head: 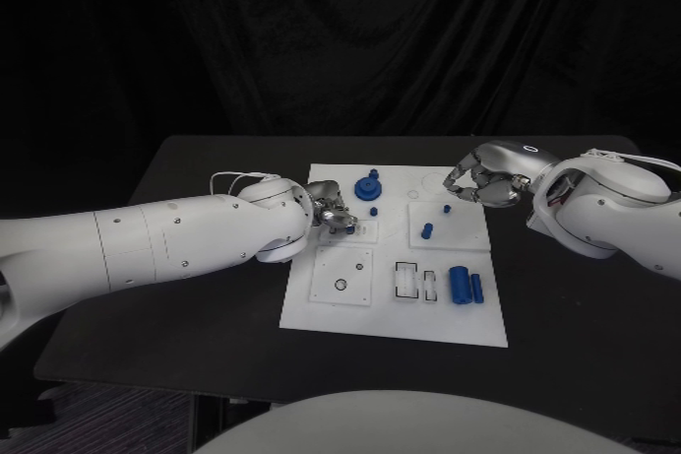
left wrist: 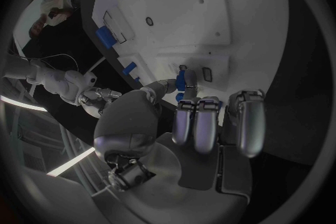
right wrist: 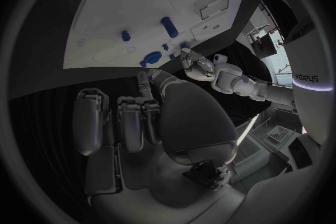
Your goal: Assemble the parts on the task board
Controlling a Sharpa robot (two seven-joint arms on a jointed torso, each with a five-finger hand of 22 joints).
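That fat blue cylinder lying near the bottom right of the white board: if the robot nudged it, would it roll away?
Probably. The blue cylinder lies on its side on the flat task board, so a sideways push would likely roll it. A slimmer blue piece right beside it might stop it on that side. It looks like rigid plastic, probably light, and its smooth surface could be slippery to grasp.

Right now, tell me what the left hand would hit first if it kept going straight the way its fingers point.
Probably the small white plate under the blue part at its fingertips: the left hand reaches over the board, fingers closed on that part. Depth is unclear.
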